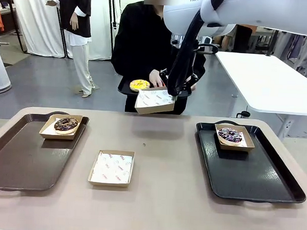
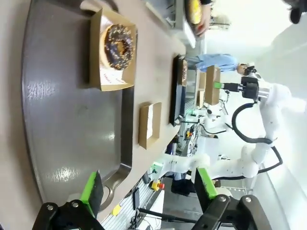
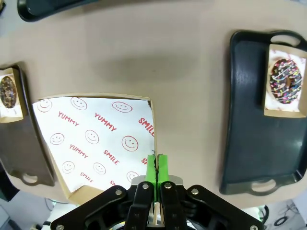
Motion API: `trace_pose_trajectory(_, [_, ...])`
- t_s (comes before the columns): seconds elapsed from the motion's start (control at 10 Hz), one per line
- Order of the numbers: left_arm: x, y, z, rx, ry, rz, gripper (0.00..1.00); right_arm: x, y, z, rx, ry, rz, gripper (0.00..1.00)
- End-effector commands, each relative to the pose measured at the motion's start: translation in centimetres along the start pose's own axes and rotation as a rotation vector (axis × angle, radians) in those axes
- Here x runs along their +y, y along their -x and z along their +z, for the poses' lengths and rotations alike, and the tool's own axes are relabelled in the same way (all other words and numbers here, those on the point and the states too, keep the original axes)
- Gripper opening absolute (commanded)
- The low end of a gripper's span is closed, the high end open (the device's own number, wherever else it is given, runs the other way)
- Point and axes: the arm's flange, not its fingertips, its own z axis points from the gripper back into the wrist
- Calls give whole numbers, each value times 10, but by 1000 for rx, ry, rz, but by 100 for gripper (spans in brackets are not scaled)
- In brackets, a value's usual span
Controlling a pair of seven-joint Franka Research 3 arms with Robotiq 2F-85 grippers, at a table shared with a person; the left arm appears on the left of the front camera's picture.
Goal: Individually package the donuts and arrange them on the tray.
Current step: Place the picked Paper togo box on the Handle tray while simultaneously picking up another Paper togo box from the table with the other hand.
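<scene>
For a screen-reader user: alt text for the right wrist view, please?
The right gripper, jaws shut on its rim, holds an empty paper-lined box above the table. At picture right, a boxed sprinkled donut sits on a black tray.

Bright, even overhead light fills the room. A soft shadow lies on the surface (image 1: 158, 131) beneath the raised box (image 1: 154, 100). White glare patches streak the brown tray (image 2: 62, 134) in the left wrist view, whose far background is blown out. Both wrist views bow at the edges.
</scene>
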Motion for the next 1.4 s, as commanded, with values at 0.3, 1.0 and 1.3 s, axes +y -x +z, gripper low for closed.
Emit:
trace_pose_trajectory(0.3, [-11,18,1,-81,22,-96,100,3,0,-1,3,1,4,0])
trace_pose_trajectory(1.0, [-9,16,7,-67,41,-55,100,3,0,-1,3,1,4,0])
trace_pose_trajectory(1.3, [-9,16,7,-67,41,-55,100,3,0,-1,3,1,4,0])
